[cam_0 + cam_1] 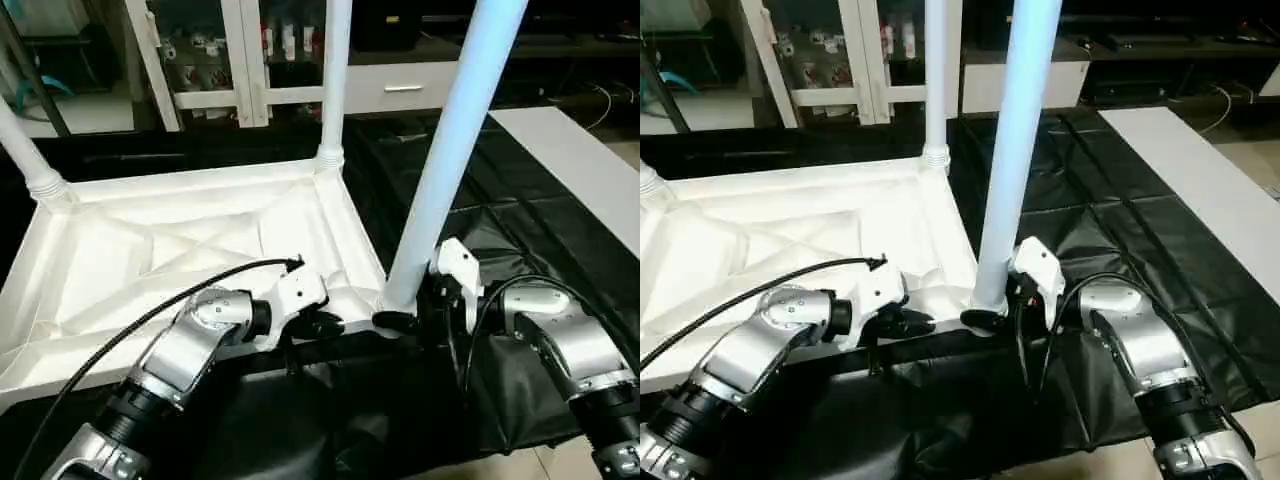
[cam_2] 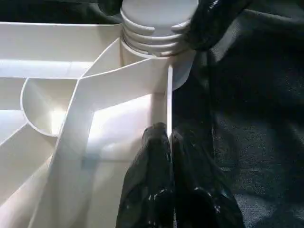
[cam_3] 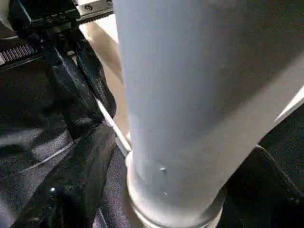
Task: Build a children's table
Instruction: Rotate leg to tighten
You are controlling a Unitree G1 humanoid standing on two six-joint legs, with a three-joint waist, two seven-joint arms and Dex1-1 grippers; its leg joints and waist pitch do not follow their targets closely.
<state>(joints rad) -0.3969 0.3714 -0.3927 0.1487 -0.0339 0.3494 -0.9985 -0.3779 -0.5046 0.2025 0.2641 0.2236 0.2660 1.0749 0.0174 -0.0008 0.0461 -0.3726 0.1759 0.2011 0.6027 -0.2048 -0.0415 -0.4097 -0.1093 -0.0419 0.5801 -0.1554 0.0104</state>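
- My left gripper (image 2: pixel 168 142) has its two glossy black fingers pressed together, pinching the thin upright rim of the tabletop (image 1: pixel 180 250) just beside its near-right corner socket.
- My right gripper (image 1: pixel 405 318) is at the foot of the nearest leg (image 1: pixel 450 150), one black finger (image 3: pixel 76 185) on either side of the tube; I cannot tell whether they are clamped on it or slack.
- Both silver forearms reach in from the near edge of the black sheet (image 1: pixel 1110 200), wrists bent inward toward that one corner; a black cable arcs over the left arm.
- The tabletop is smooth white plastic, lying underside up on the left part of the sheet, with raised diagonal ribs and rounded corner sockets.
- I count three white legs: one leaning in the near-right socket, one (image 1: pixel 335 80) upright at the far-right corner, one (image 1: pixel 25 150) at the far-left corner. They are plain smooth tubes with ridged collars at the base.
- The sheet is dark, creased and slightly shiny; one flat white board (image 1: pixel 580 170) lies along its right edge.
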